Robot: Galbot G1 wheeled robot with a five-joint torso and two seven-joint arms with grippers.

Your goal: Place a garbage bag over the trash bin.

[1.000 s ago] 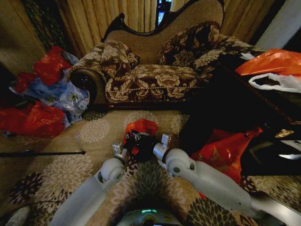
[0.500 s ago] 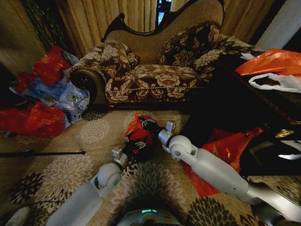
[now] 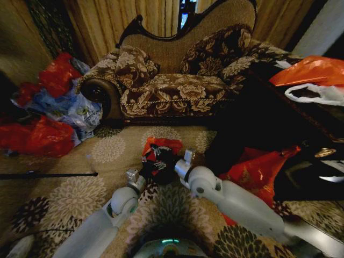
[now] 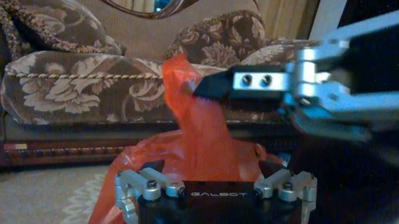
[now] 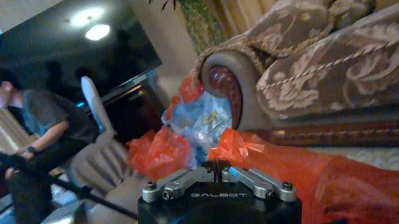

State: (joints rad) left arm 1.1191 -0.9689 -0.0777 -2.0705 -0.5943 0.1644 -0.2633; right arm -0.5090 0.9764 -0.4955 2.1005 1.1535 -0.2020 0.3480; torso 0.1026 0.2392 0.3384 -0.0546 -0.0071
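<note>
Here, from my head, the garbage bag (image 3: pixel 159 144) hangs from my right gripper above the carpet (image 3: pixel 107 150) before the sofa (image 3: pixel 172 86). At my left wrist, my left gripper (image 4: pixel 215 189) is open at the bag. At my right wrist, my right gripper (image 5: pixel 218 171) is clamped on its edge.

Both arms meet low over the floral carpet (image 3: pixel 107 150) before a patterned sofa (image 3: pixel 172 86), the left end effector (image 3: pixel 146 171) and right end effector (image 3: pixel 167 161) at the crumpled red garbage bag (image 3: pixel 159 145); stuffed red bags (image 3: pixel 37 134) lie to the left
</note>
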